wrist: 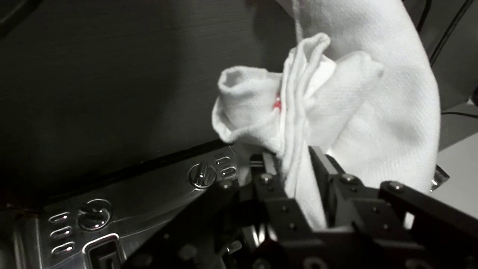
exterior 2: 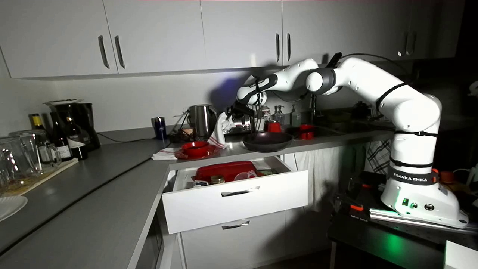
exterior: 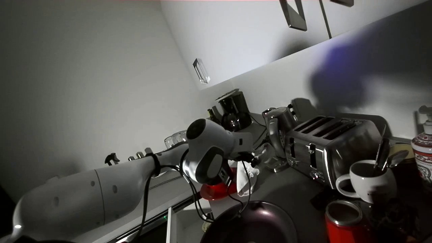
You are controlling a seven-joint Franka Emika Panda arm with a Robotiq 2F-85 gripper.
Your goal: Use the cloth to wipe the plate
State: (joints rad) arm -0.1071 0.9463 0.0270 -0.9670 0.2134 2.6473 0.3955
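In an exterior view, the dark, shallow plate (exterior: 270,217) on the grey table (exterior: 282,189) is cut off below, and the arm (exterior: 128,185) covers the top of the cloth (exterior: 243,184). In an exterior view, wall cupboards (exterior 2: 160,33) hang above and a drawer (exterior 2: 265,198) stands pulled out; the cloth droops between the red bowl (exterior 2: 196,148) and the plate. In the wrist view, the fingers (wrist: 320,161) are partly open around the cloth; deep shadow dims the table.

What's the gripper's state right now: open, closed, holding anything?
Gripper: partly open, letting go of the white cloth, with folds of it between the jaws.
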